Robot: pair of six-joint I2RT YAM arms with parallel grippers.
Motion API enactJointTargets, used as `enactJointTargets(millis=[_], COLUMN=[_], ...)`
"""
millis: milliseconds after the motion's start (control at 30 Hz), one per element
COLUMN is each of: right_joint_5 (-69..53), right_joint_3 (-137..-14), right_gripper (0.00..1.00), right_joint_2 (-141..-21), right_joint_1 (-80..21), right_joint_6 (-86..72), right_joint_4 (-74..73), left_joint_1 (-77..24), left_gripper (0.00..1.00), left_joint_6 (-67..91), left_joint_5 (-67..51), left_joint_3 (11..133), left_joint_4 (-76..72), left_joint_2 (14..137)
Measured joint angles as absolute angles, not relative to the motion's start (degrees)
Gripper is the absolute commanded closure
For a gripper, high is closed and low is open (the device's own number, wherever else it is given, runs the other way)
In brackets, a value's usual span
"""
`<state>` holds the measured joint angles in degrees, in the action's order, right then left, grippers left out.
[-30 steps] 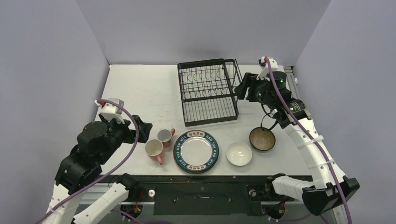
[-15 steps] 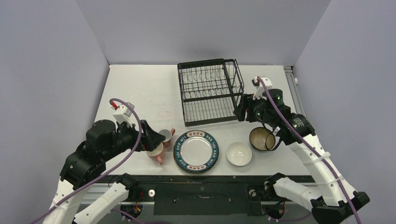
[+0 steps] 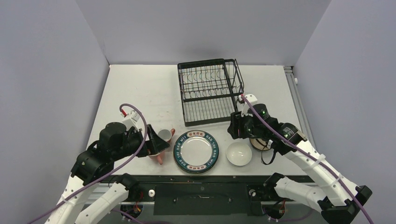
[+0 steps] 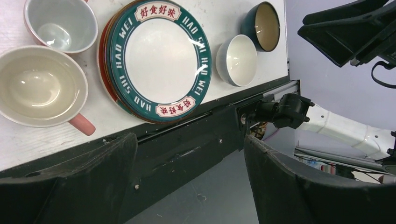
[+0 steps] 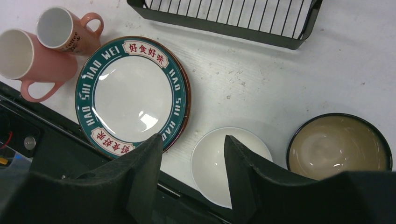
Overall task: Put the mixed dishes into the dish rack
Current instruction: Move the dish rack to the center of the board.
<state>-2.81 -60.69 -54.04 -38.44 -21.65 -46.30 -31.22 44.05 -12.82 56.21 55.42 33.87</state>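
Dish rack [image 3: 210, 91]: black wire, standing toward the far side of the counter [image 3: 140, 93], at 12 o'clock from the plate stack [image 3: 180, 161] and apart from it.
Plates: a green-rimmed lettered plate [image 3: 196, 150] tops the stack by the counter's near edge; a red rim and a teal rim show beneath it.
Mugs: two pink mugs [image 3: 165, 135], upright and close together, just beside the stack at its 9 o'clock; the left arm partly covers the nearer one in the top view.
White bowl [image 3: 239, 153]: upright, at 3 o'clock from the stack.
Dark bowl [image 5: 338, 144]: brown-gold inside, at 2 o'clock from the white bowl, half hidden under the right arm [image 3: 299, 149] in the top view.
Left fingers [image 3: 159, 144]: spread wide, nothing between them, hanging over the nearer mug.
Right fingers [image 3: 235, 130]: partly apart, gripping nothing, above the counter at 11 o'clock from the white bowl, between it and the rack.
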Motion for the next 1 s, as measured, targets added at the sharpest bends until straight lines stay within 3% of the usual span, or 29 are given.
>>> enactJointTargets(millis=[233,600,1000], right_joint_5=[1.1,3.6,5.5], right_joint_3=[-59.6,-58.1,-53.5], right_gripper=[0.54,0.55,0.6], right_joint_2=[-55.3,-57.2,-57.4], right_joint_1=[-42.7,-44.8,-45.1], right_joint_6=[-23.1,-24.4,-26.4], right_joint_4=[-46.0,-44.9,-42.2], left_joint_1=[-36.4,-62.8,-65.2], left_gripper=[0.25,0.27,0.4], left_joint_6=[47.7,58.2,64.4], left_joint_5=[-10.4,11.4,21.3], left_joint_3=[52.4,51.8,50.3], left_joint_4=[55.3,55.2,52.4], left_joint_2=[35.4,46.7,55.4])
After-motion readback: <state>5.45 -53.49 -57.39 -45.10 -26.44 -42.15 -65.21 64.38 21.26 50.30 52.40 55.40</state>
